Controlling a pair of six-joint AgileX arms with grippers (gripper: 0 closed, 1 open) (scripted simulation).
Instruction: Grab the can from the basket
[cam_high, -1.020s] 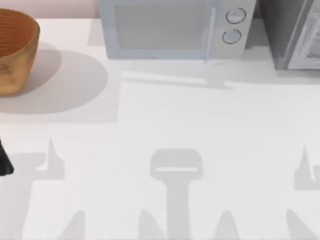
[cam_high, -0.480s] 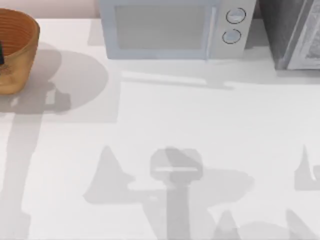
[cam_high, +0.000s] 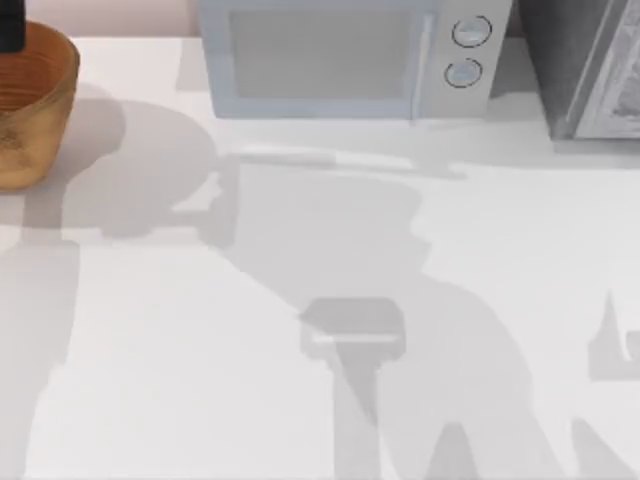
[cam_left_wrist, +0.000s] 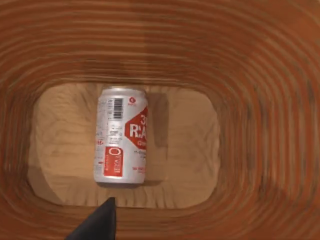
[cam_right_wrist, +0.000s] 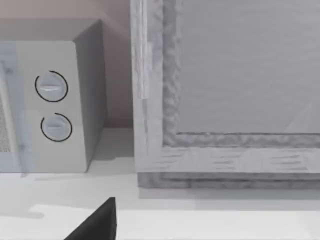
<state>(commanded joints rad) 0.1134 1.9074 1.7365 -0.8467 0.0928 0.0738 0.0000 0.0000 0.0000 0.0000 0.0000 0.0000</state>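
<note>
The basket (cam_high: 35, 110) stands at the table's back left corner, golden-brown with ribbed walls. A dark part of my left arm (cam_high: 10, 25) hangs over its far rim. In the left wrist view I look straight down into the basket (cam_left_wrist: 260, 100). The can (cam_left_wrist: 121, 136) lies on its side on the basket floor, white with red marking and a barcode. My left gripper (cam_left_wrist: 160, 232) hovers above the can, open and apart from it, with one black fingertip (cam_left_wrist: 99, 224) in sight. My right gripper (cam_right_wrist: 160, 232) is parked at the right, open, one fingertip (cam_right_wrist: 97, 222) showing.
A white microwave (cam_high: 340, 60) stands at the back middle, its two knobs (cam_right_wrist: 52, 105) facing the right wrist camera. A grey cabinet (cam_high: 590, 70) fills the back right corner. Bare white tabletop (cam_high: 320, 300) spreads in front of them.
My left arm has moved from the table's front left edge back over the basket. Its shadow now spreads wide across the table's middle.
</note>
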